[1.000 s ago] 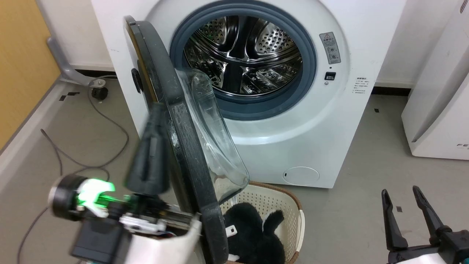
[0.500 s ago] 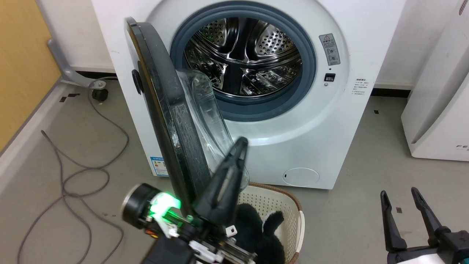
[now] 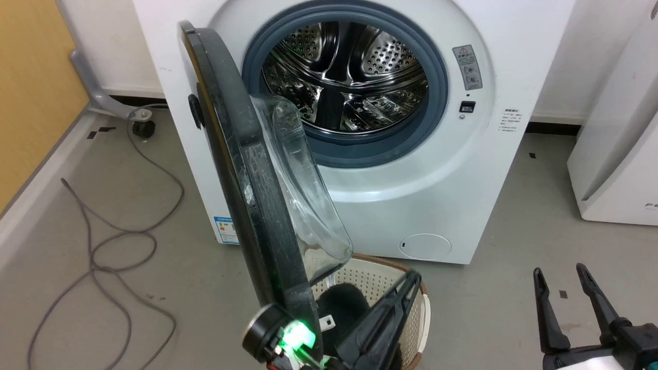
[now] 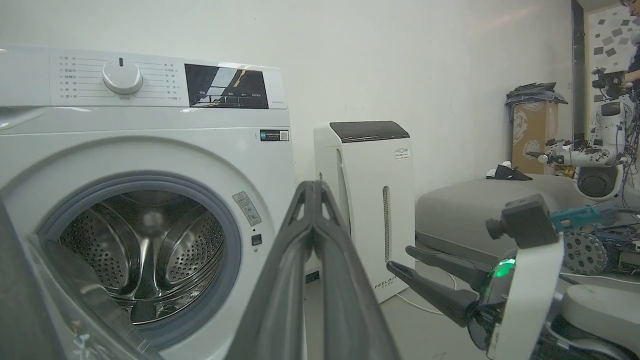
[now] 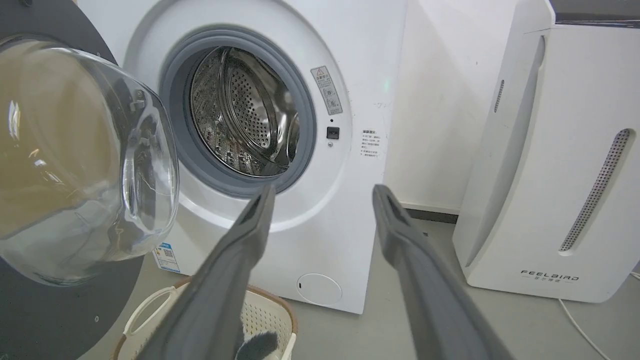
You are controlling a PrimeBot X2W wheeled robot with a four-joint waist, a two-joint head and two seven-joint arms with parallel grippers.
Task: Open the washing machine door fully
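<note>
The left jaws are pressed together with nothing between them: in the left wrist view the fingers [image 4: 295, 280] meet at their tips, and in the head view they slant up and to the right at the bottom edge, over the basket. The right jaws stand wide apart and empty at the lower right of the head view, their fingers [image 3: 547, 313] pointing up and clear of everything. The washing machine [image 3: 411, 205] stands on the grey floor [image 3: 514, 298] against the white wall, its round opening uncovered. Just beside it, on the right of the head view, is a white appliance [image 5: 550, 150] marked FEELBIRD. The washing machine door [image 3: 241, 169] hangs from the left side of the opening and is swung well out from the front, so the head view sees it nearly edge-on, with its clear glass bowl [image 3: 303, 195] bulging to the right. The left wrist, with a green light [image 3: 297, 336], sits at the door's lower rim; I cannot tell whether they touch. A grey-blue gasket [image 3: 438, 97] rings the perforated steel drum [image 3: 349, 77]. Below the door a pale perforated basket [image 3: 424, 318] with a brown rim stands on the floor, holding something dark and furry [image 3: 344, 303]. A grey cable [image 3: 103, 246] loops over the floor on the left. Low on the machine's front are a round filter cover [image 3: 425, 245] and a small blue label [image 3: 226, 228].
</note>
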